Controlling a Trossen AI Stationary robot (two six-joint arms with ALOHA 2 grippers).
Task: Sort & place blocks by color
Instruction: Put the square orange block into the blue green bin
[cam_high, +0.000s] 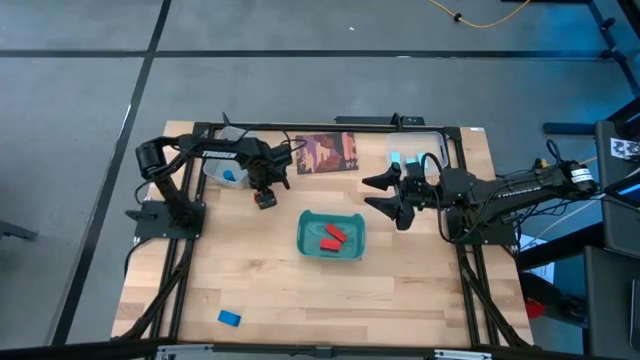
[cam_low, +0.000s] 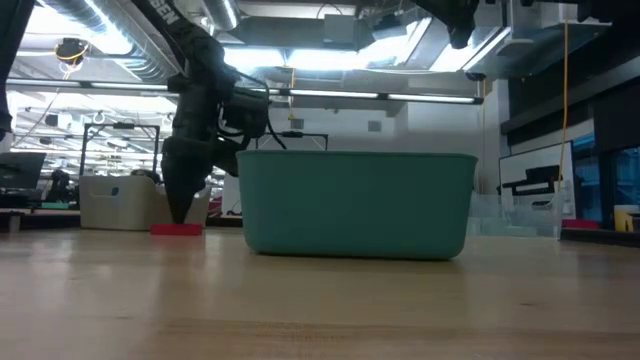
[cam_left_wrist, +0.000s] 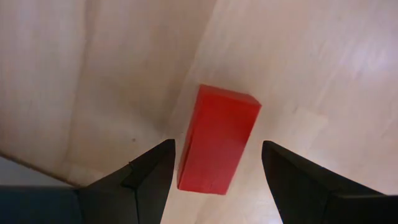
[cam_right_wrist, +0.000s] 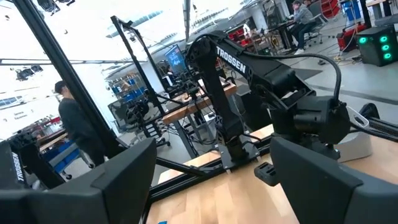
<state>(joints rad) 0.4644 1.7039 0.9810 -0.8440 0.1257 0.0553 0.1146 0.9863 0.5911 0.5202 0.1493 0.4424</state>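
the left gripper (cam_left_wrist: 214, 180) hangs part open astride a red block (cam_left_wrist: 217, 140) on the table, left of the teal tray (cam_high: 305, 240), poised to grasp; the right gripper (cam_high: 385, 195) waits open, empty.

I am looking straight down on the whole bench (cam_high: 250, 290) from overhead, while my low camera is sitting at bench-top height, facing level across it, close to the teal tray (cam_low: 355, 205) that both are sharing. My left wrist camera is hovering close over a red block (cam_left_wrist: 217, 140); my right wrist camera is facing across toward the left arm (cam_right_wrist: 249, 74).
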